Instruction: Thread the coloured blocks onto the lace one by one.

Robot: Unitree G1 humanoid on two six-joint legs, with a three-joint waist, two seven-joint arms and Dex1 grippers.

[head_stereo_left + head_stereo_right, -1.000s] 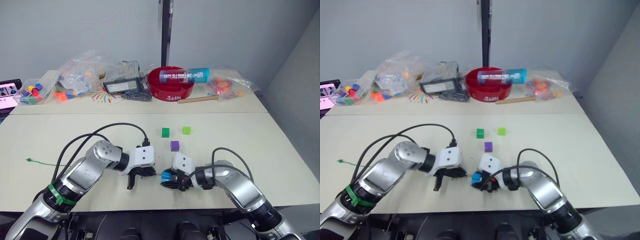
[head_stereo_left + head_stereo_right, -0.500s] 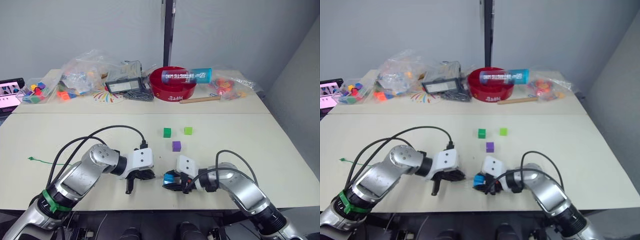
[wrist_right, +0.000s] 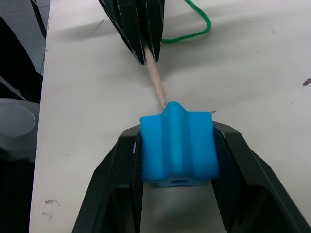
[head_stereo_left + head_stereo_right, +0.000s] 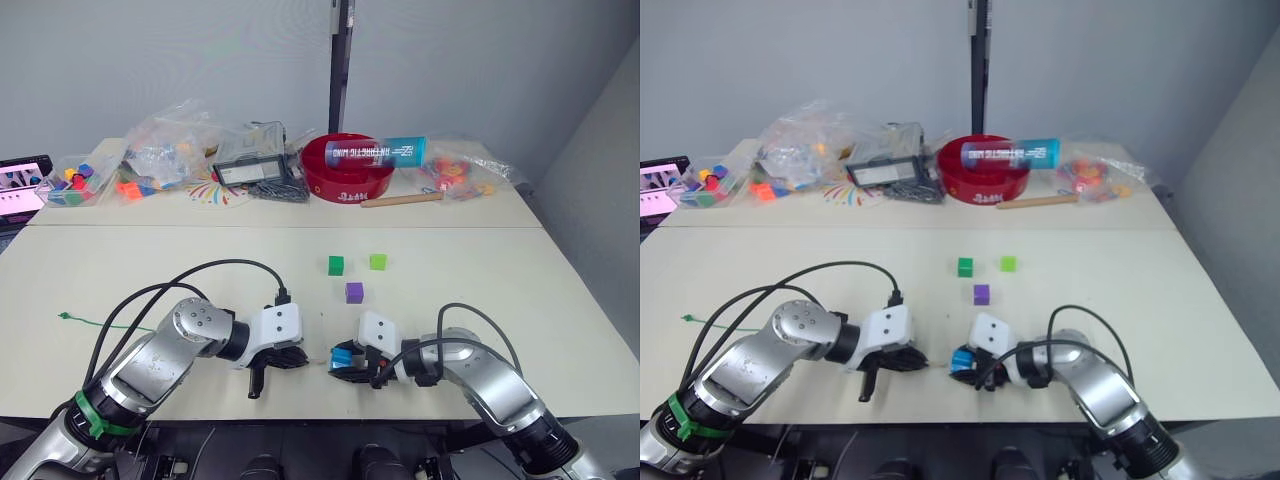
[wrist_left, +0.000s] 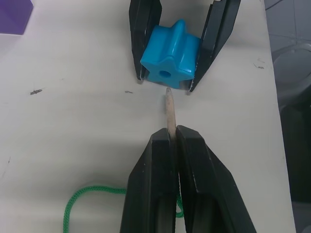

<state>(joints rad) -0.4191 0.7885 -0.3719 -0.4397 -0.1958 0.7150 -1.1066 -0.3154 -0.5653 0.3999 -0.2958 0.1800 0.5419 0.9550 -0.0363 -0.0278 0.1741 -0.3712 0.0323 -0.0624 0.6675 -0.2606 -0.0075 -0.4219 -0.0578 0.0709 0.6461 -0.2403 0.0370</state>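
**Near table edge — lace tip at the blue block's hole**

At the near edge of the table (image 4: pixel 560 290), your left gripper (image 5: pixel 171 141) is pinched tight on the lace's (image 5: pixel 90 193) pale stiff tip (image 5: pixel 169 109). Your right gripper (image 3: pixel 177 145) is clamped on the blue block (image 5: pixel 171 53).

Change since a second ago: the two grippers have moved slightly farther apart.

Left wrist view: the tip's end sits just below the block's round hole, touching or nearly so — you cannot tell whether it has entered. A purple block (image 5: pixel 14 17) lies at that picture's corner.

Head views: the dark green block (image 4: pixel 336 265), light green block (image 4: pixel 377 261) and a purple block (image 4: pixel 353 292) lie loose mid-table, well apart from the grippers. The lace's knotted end (image 4: pixel 62 318) lies far to your left.

Containers at the far side: a red bowl (image 4: pixel 345 170) with a blue tube (image 4: pixel 377 152) lying across it; clear bags (image 4: pixel 165 150) holding coloured pieces.
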